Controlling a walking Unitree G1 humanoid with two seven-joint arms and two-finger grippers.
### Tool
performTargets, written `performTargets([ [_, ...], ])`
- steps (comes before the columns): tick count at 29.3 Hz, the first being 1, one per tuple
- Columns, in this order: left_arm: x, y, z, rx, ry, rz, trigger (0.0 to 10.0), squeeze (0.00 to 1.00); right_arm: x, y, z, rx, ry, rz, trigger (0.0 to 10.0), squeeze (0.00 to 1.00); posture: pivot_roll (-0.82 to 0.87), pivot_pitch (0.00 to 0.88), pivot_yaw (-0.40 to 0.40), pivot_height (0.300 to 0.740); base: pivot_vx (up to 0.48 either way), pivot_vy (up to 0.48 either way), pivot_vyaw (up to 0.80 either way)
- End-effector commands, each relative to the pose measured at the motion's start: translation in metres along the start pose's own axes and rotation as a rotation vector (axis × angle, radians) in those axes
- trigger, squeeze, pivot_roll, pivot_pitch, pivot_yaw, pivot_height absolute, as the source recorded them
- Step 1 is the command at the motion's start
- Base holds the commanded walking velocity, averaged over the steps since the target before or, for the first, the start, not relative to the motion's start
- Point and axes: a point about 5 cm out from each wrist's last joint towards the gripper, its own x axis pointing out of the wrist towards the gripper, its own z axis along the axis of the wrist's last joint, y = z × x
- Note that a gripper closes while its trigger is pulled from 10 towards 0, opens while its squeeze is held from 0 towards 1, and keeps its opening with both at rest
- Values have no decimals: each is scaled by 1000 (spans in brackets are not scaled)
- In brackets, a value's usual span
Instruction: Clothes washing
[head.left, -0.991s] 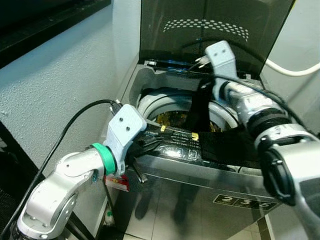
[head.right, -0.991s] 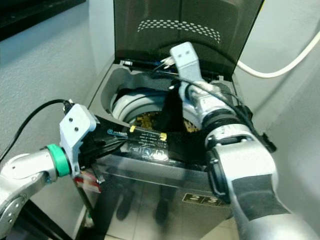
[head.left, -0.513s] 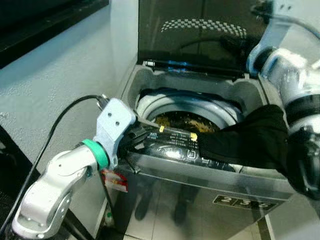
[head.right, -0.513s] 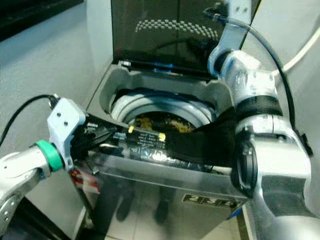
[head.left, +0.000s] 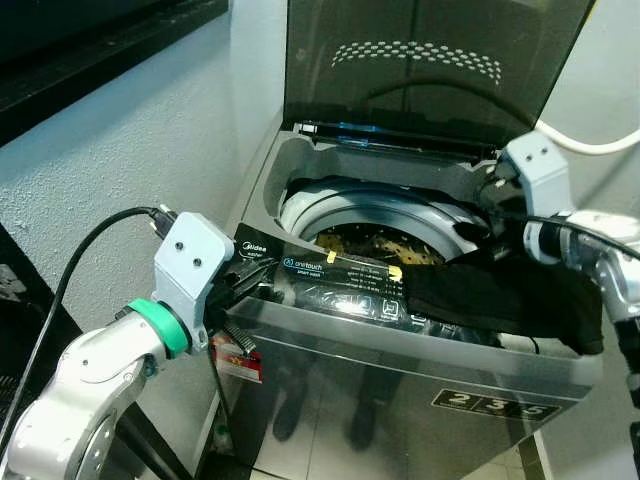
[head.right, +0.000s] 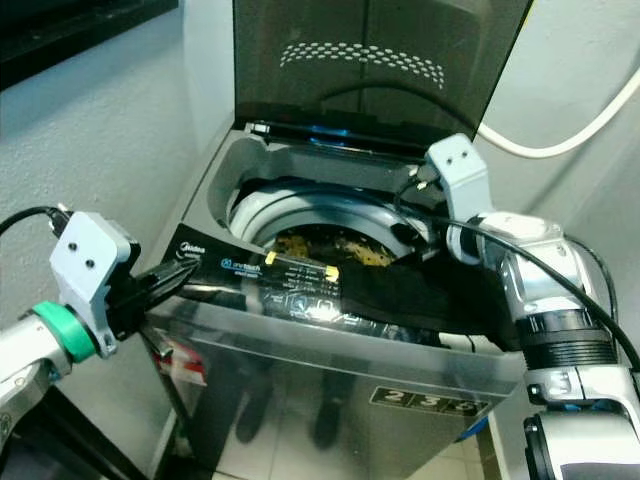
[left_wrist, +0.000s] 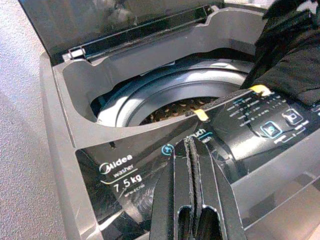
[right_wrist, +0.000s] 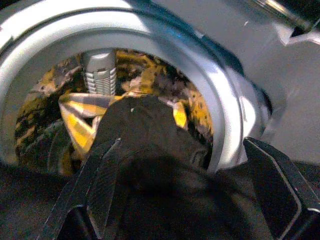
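Observation:
The top-loading washer (head.left: 400, 372) stands with its dark lid (head.left: 420, 60) raised. Yellow patterned clothes (head.left: 365, 243) lie in the drum (right_wrist: 220, 107). A black garment (head.left: 505, 295) is draped over the front right rim and control panel, one end hanging into the drum. My right gripper (right_wrist: 182, 142) hovers open over that garment at the tub's right side, fingers (right_wrist: 95, 185) spread wide either side of the cloth. My left gripper (left_wrist: 191, 146) is shut and empty, its tips by the panel's front left corner (head.left: 250, 262).
A grey wall (head.left: 120, 150) runs close along the washer's left side. A white hose (head.left: 590, 146) curves behind the lid at the right. My left arm's black cable (head.left: 90, 250) loops beside the wall. Tiled floor (head.left: 300, 450) shows below.
My right arm has swung down from beside the lid to the tub's right rim. The black garment has settled across the front right panel. My left gripper has drawn back to the left.

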Motion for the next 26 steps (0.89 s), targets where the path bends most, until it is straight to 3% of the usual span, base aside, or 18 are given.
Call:
performTargets([
  [1, -1, -3, -4, -11, 15, -9, 10000, 0, -2, 1, -3, -1, 21, -12, 10000, 1000, 64, 76, 10, 740, 0, 0, 0],
  [10, 0, -5, -6, -16, 16, -8, 10000, 0, -4, 5, -19, 46, 40, -174, 10000, 1000, 61, 71, 10, 740, 0, 0, 0],
  [12, 0, -5, -6, -15, 15, -10, 10000, 0, -2, 1, -21, 51, 18, -234, 10000, 945, 63, 70, 14, 740, 0, 0, 0],
  [13, 0, -4, -6, -11, 18, -12, 10000, 0, -1, 0, -24, 42, 5, -272, 10000, 345, 63, 70, 14, 740, 0, 0, 0],
  [14, 0, -4, -6, -11, 18, -12, 10000, 0, -1, 0, -24, 42, 5, -272, 10000, 345, 63, 70, 14, 740, 0, 0, 0],
  [15, 0, -4, -6, -9, 19, -14, 10000, 0, 0, 0, -26, 14, 10, -295, 10000, 0, 64, 69, 16, 740, 0, 0, 0],
  [19, 0, -4, -6, -7, 20, -16, 10000, 0, 1, 2, -27, -7, 15, -298, 10000, 0, 64, 69, 16, 740, 0, 0, 0],
  [21, 0, -5, -8, -4, 31, -34, 10000, 0, 2, 11, -32, -70, 80, -268, 10000, 0, 64, 69, 16, 740, 0, 0, 0],
  [26, 0, -6, -9, -3, 38, -34, 10000, 0, 2, 13, -33, -62, 88, -271, 10000, 0, 64, 70, 15, 740, 0, 0, 0],
])
